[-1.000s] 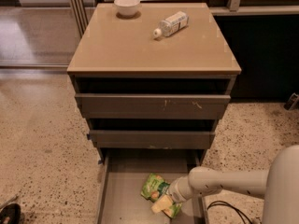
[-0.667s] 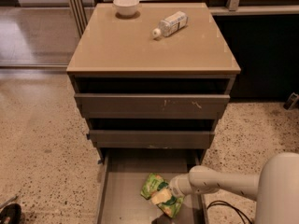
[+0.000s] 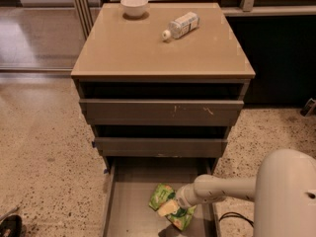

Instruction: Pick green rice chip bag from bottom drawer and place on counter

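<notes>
Down in bottom drawer (image 3: 129, 201), end effector (image 3: 171, 209) at green rice chip bag (image 3: 160, 195); grip unclear.

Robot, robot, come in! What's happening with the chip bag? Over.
Gripper down in bottom drawer, at green rice chip bag. Bag not on counter yet. White bowl and plastic bottle sit at counter's far side.

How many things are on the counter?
2: white bowl at back left, plastic bottle lying right of it. The gripper is at the green rice chip bag in the bottom drawer.
</notes>
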Controlling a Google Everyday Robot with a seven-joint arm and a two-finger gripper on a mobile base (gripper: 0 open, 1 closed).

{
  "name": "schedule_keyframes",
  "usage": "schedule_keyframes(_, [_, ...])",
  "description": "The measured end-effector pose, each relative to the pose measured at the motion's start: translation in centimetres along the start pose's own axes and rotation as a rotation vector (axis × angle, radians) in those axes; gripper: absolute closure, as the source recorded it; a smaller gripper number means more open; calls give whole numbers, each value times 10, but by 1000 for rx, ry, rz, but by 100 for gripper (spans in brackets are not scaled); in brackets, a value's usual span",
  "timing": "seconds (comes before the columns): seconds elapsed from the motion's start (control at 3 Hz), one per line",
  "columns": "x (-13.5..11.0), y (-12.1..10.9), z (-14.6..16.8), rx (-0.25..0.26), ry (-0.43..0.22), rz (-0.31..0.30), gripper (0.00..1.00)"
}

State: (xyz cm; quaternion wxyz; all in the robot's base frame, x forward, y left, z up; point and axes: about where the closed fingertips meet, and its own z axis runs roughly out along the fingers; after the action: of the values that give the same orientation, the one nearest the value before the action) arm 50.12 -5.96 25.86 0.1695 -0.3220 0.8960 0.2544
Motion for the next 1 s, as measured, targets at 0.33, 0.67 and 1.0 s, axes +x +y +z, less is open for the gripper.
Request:
schedule_keyframes(0.33, [3, -34, 10, 104, 42, 30, 0])
schedule_keyframes(0.67, [3, -34, 10, 104, 42, 30, 0])
schedule_keyframes(1.0, [10, -46, 25, 114, 70, 52, 0])
